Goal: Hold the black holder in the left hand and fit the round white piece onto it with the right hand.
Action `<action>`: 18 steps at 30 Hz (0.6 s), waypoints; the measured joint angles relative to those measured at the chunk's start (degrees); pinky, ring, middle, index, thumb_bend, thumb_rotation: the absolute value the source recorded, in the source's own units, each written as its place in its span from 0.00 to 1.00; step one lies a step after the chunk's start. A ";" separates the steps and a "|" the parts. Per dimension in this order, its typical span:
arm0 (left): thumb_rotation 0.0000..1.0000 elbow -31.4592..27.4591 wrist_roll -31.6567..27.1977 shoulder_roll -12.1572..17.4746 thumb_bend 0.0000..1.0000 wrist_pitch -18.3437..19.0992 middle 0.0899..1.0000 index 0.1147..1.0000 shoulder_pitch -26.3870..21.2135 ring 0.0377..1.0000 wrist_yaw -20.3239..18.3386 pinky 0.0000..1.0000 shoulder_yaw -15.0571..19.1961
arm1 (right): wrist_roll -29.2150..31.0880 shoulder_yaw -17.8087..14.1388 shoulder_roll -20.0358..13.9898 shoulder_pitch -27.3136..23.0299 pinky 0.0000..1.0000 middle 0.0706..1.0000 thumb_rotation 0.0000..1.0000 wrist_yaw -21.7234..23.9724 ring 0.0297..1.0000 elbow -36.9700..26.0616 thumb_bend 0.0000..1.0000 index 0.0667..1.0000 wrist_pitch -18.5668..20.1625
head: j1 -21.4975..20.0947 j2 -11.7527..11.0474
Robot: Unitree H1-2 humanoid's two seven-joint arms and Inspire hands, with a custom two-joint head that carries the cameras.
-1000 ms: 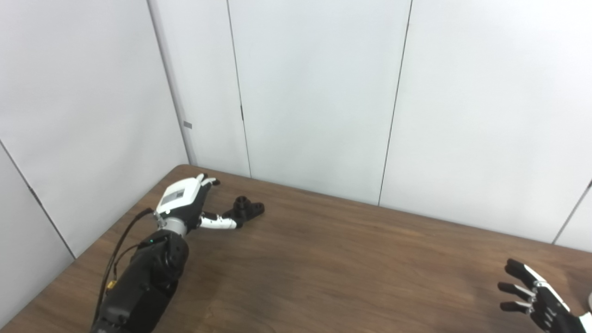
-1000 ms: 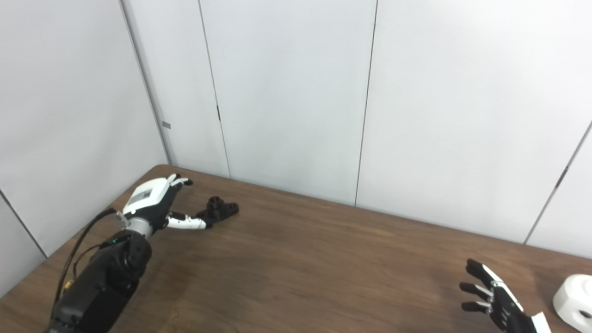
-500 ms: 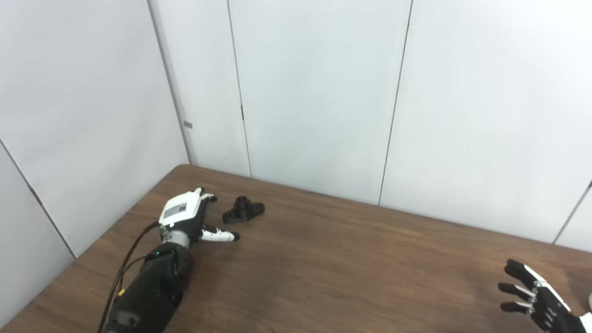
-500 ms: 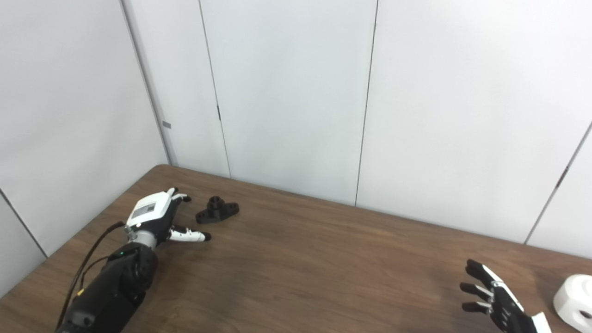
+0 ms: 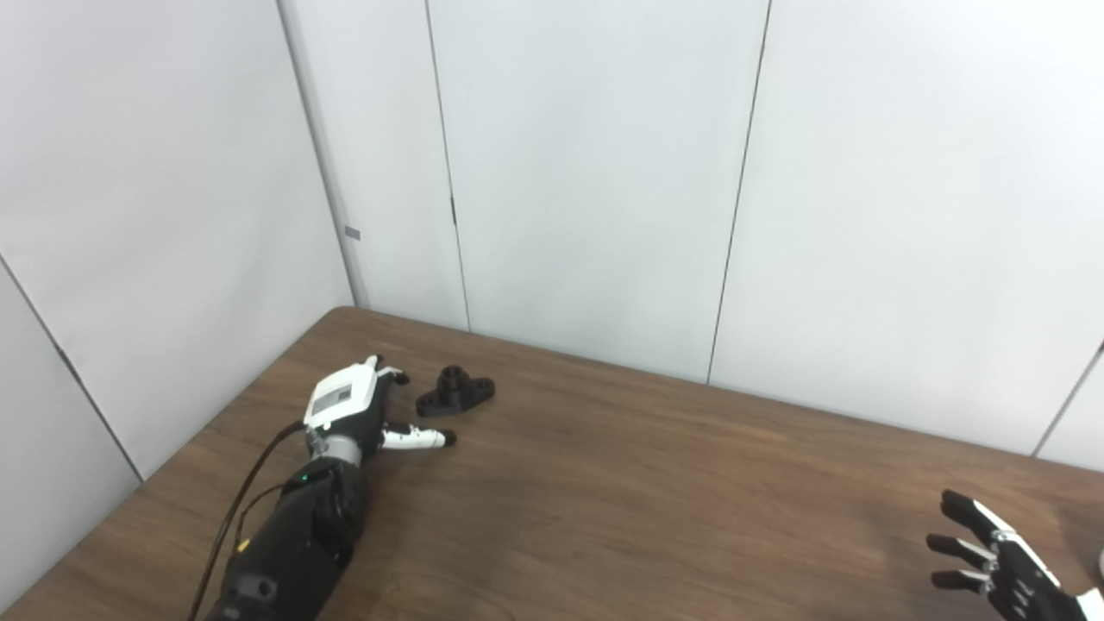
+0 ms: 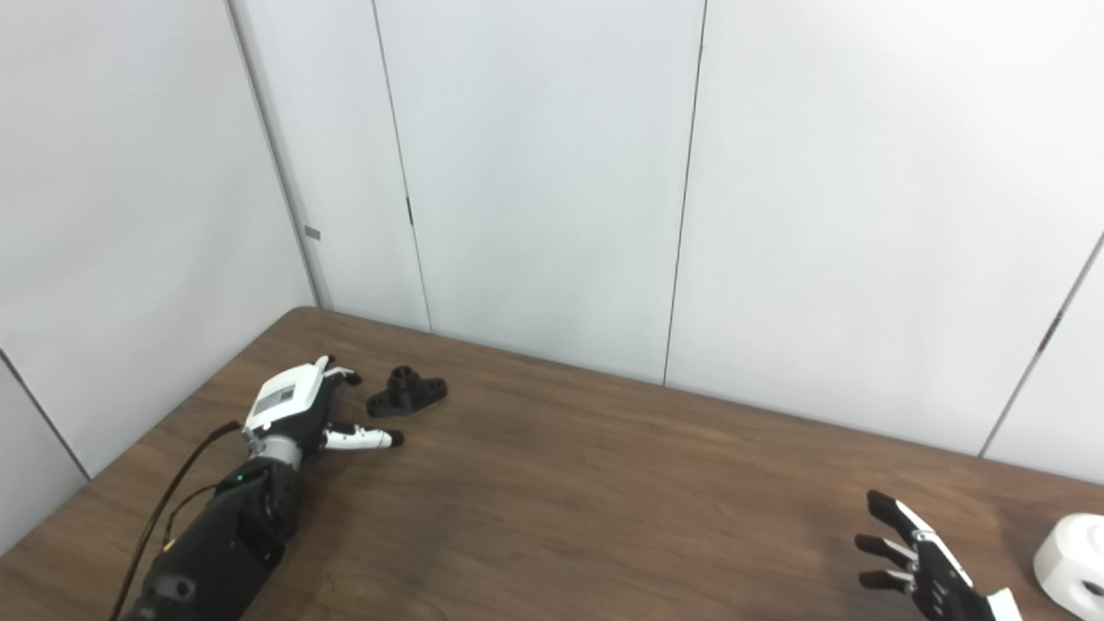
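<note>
The black holder (image 5: 455,392) lies flat on the wooden table (image 5: 604,483) near its far left corner, a short stub standing up from its base. My left hand (image 5: 358,410) rests just left of it, open, thumb stretched toward the holder with a small gap between them. At the far right edge sits the round white piece (image 6: 1072,562), only partly in frame. My right hand (image 6: 914,565) hovers open to the left of the white piece, fingers spread, touching nothing.
White wall panels (image 5: 586,190) rise right behind the table's back edge and along its left side. A black cable (image 5: 250,492) runs along my left forearm.
My left hand pulled back toward me off the holder, then shifted slightly right. The holder stayed on the table. My right hand dropped a little lower.
</note>
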 measured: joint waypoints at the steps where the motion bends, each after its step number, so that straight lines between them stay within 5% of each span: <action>1: 0.44 0.32 -0.09 -0.01 0.93 -0.13 1.00 0.79 -0.22 1.00 0.12 0.95 -0.16 | -0.22 0.05 0.01 0.05 0.67 0.88 0.00 0.00 0.79 -0.39 0.69 0.86 0.23 | -0.09 0.09; 5: 0.44 2.63 -0.21 -0.02 0.92 -0.60 0.99 0.78 -1.12 1.00 1.53 0.91 -0.93 | -0.62 0.42 0.11 0.38 0.68 0.89 0.00 0.00 0.79 -1.41 0.69 0.87 0.42 | -0.27 0.26; 9: 0.43 4.18 -0.41 -0.02 0.92 -0.56 0.99 0.78 -1.62 1.00 2.00 0.91 -1.23 | 1.37 0.52 0.61 1.46 0.82 0.92 0.00 0.91 0.85 -2.29 0.65 0.90 2.15 | -0.62 0.53; 18: 0.42 6.03 -2.51 -0.03 0.92 -0.52 0.99 0.78 -3.01 1.00 2.11 0.98 -1.37 | 1.71 0.60 0.85 2.32 0.83 0.91 0.00 1.14 0.84 -5.63 0.65 0.90 5.38 | -0.97 1.14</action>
